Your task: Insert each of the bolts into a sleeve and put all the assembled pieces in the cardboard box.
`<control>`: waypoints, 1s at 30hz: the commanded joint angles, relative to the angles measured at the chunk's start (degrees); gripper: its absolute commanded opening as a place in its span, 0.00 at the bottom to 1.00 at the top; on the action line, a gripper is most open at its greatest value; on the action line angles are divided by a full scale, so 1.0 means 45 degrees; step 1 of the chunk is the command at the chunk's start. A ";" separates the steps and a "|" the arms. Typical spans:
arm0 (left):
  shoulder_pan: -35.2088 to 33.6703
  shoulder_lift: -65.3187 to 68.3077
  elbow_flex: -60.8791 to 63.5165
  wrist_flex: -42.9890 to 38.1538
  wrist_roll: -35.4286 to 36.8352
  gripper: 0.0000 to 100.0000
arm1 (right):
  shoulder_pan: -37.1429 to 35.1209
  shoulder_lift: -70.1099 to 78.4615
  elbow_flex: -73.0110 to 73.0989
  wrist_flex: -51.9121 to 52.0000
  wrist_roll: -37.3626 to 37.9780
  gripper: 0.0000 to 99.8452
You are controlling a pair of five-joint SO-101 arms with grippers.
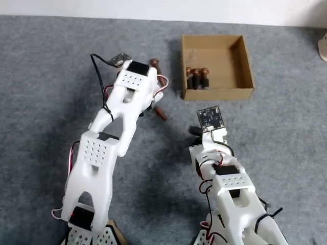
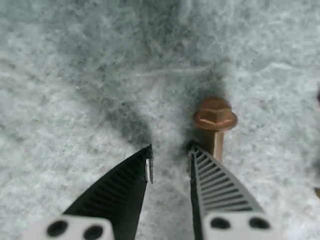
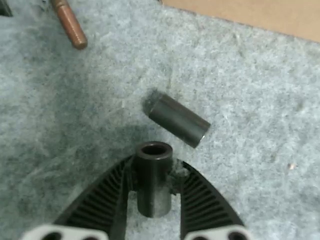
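Sleeve, likely stiff and slick, is being clamped around its side by the right jaws while the left jaws are being held apart beside a bolt.

Whole surface is a grey, speckled, kinda fuzzy mat, running left to right. Along the far side there's a plain white strip; can't tell if it's wall or bare tabletop. Something pale pokes in at the far right edge, and a brown board corner sits near left. Light is soft and even, with blurry shadows.
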 commanded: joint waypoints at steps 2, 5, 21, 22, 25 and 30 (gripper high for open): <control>0.0029 -0.0283 -0.1534 0.1133 0.0020 0.13 | -0.0049 -0.0010 -0.0225 -0.0303 0.0176 0.01; 0.0088 -0.0244 -0.2921 0.2227 0.0020 0.13 | -0.0049 -0.0010 -0.0225 -0.0303 0.0176 0.01; 0.0264 0.2608 -0.4171 0.1504 0.0039 0.13 | -0.0049 -0.0010 -0.0225 -0.0303 0.0176 0.01; 0.0264 0.2803 -0.4171 0.1465 0.0039 0.13 | -0.0049 -0.0010 -0.0225 -0.0303 0.0176 0.01; 0.0283 0.2764 -0.4737 0.1543 0.0020 0.13 | -0.0049 -0.0029 -0.0225 -0.0303 0.0176 0.01; 0.0264 0.2667 -0.5578 0.2540 0.0020 0.13 | -0.0049 -0.0029 -0.0225 -0.0303 0.0176 0.01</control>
